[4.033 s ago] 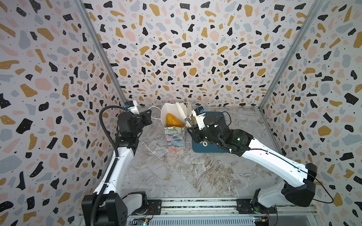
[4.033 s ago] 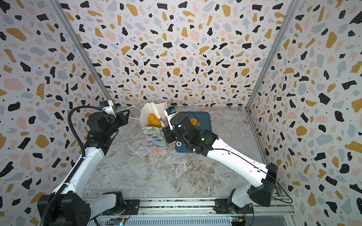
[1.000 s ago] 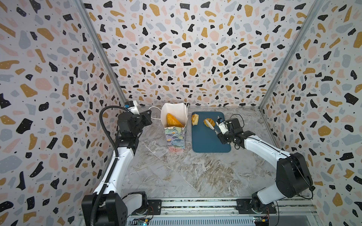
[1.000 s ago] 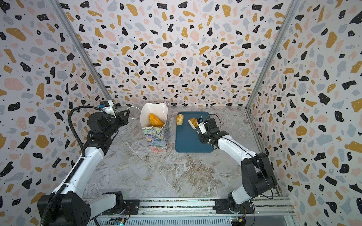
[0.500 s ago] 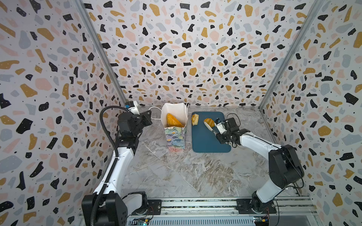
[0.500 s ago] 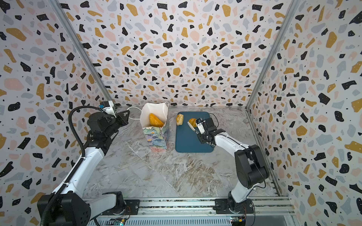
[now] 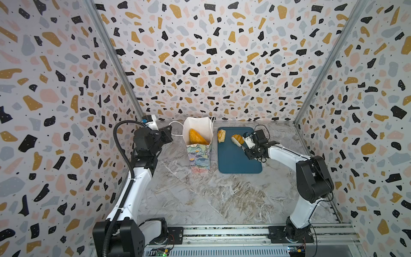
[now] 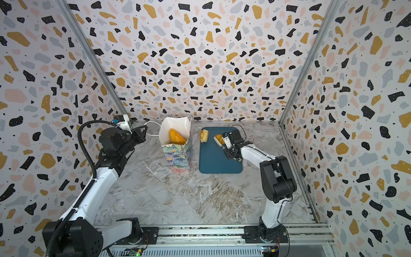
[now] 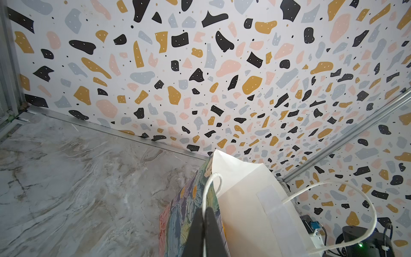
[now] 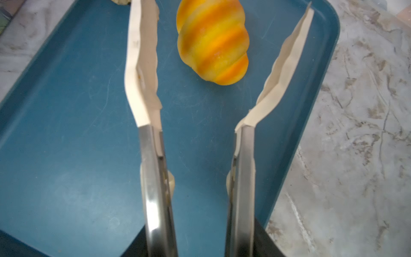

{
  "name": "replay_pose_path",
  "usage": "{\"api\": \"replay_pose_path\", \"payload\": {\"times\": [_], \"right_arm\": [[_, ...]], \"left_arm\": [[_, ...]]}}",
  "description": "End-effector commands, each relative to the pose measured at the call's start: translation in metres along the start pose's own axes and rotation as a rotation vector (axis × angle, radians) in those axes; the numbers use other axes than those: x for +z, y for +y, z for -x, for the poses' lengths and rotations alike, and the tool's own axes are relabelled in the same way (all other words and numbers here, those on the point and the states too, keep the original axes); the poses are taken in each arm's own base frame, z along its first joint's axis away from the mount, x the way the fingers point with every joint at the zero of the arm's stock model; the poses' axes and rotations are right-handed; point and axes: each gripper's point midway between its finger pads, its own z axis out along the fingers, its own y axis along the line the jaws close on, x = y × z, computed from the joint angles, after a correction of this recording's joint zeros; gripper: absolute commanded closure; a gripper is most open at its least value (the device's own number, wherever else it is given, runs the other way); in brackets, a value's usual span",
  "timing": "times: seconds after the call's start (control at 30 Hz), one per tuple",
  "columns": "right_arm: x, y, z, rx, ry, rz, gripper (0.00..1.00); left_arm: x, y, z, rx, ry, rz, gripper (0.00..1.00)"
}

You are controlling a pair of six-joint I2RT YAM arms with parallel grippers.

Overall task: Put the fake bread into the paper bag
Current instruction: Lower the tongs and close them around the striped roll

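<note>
Your left gripper is pinched fully closed on a white cord handle of the paper bag, and in both top views it hangs just left of the bag's mouth; the bag stands upright and open on the marbled table, just left of the dark-blue tray; inside it a smooth orange loaf leans against the white lining, its upper end showing below the rim. Your right gripper is clamped on a pair of tongs, metal arms with white scalloped tips, and reaches low over the far part of the tray; the tongs stand spread, and the ridged roll, striped yellow and orange, lies on the tray between the two tips, with blue showing on either side of it in the right wrist view, so neither tip touches it there; in a top view the nearer white tip sits right against the roll, and you cannot tell contact from that angle. A pale plaited pastry lies at the tray's far left corner, close to the bag and apart from the tongs.
</note>
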Motion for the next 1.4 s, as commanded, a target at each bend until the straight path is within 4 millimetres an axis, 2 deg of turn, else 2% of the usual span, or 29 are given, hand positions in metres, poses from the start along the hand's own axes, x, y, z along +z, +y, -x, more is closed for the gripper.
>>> {"api": "replay_pose_path", "payload": {"times": [0.0,0.33,0.6,1.37], "right_arm": [[-0.008,-0.005,0.013,-0.017,-0.012,-0.003,0.49],[-0.008,0.001,0.021,-0.033,-0.003,0.039,0.5],[-0.002,0.009,0.019,-0.024,0.022,0.088,0.5],[0.016,0.011,0.012,-0.006,0.089,0.104,0.55]], "left_arm": [[-0.003,-0.008,0.01,0.025,-0.038,-0.022,1.0],[-0.004,-0.008,0.01,0.028,-0.039,-0.02,1.0],[-0.004,-0.008,0.01,0.028,-0.039,-0.02,1.0],[-0.004,-0.007,0.01,0.031,-0.038,-0.015,1.0]]}}
